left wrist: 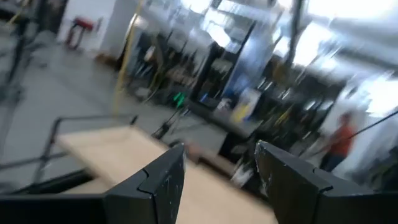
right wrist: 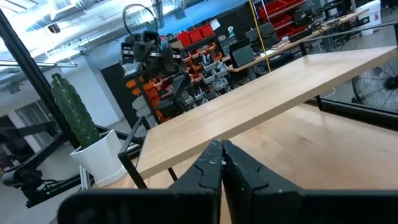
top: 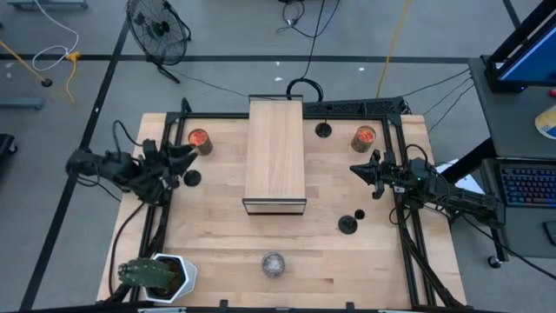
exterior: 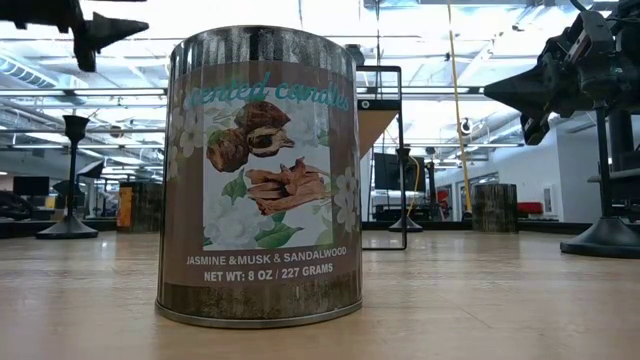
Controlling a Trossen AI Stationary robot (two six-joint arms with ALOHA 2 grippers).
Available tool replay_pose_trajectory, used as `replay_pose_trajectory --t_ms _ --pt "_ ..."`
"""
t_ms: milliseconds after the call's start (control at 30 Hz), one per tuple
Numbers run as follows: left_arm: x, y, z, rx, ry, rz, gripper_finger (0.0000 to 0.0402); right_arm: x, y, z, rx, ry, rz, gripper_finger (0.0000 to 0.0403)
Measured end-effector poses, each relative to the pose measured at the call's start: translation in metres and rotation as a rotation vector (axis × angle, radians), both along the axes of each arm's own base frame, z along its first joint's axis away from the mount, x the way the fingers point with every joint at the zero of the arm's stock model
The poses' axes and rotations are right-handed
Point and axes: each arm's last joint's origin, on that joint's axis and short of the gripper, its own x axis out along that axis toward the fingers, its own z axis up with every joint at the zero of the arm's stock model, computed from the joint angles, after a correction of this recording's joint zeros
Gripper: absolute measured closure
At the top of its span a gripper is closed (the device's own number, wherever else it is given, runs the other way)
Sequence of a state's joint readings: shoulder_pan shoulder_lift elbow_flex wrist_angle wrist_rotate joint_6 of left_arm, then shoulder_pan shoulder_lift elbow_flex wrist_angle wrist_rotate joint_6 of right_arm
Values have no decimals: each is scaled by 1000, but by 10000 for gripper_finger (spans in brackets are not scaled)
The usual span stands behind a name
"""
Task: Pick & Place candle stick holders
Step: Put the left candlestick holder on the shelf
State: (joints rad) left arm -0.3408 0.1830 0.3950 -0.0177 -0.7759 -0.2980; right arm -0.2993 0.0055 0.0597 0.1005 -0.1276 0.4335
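Observation:
Three small black candle stick holders stand on their disc bases on the wooden table. One (top: 192, 178) is at the left, one (top: 323, 130) is at the far edge, and one (top: 348, 224) is at the near right. The low view shows them as the left holder (exterior: 70, 180), the far holder (exterior: 405, 190) and the right holder (exterior: 610, 200). My left gripper (top: 187, 155) hangs open in the air just beyond the left holder, with nothing between its fingers (left wrist: 168, 180). My right gripper (top: 356, 169) is shut and empty, raised at the table's right side.
A long wooden riser (top: 275, 156) stands mid-table. Two brownish jars with orange tops (top: 200, 139) (top: 364, 137) sit at the far left and far right. A scented-candle tin (top: 273, 263) stands near the front edge, and a cactus in a white pot (top: 156, 276) is at the near left corner.

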Motion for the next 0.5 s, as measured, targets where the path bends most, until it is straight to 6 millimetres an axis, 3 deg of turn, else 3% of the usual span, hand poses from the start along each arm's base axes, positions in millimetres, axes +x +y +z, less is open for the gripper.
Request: replay_pose_trajectory --t_ms 333,500 --pt "3 1 51 -133 300 101 199 0 0 0 0 0 0 403" --pt "3 2 67 -227 476 151 199 0 0 0 0 0 0 403"
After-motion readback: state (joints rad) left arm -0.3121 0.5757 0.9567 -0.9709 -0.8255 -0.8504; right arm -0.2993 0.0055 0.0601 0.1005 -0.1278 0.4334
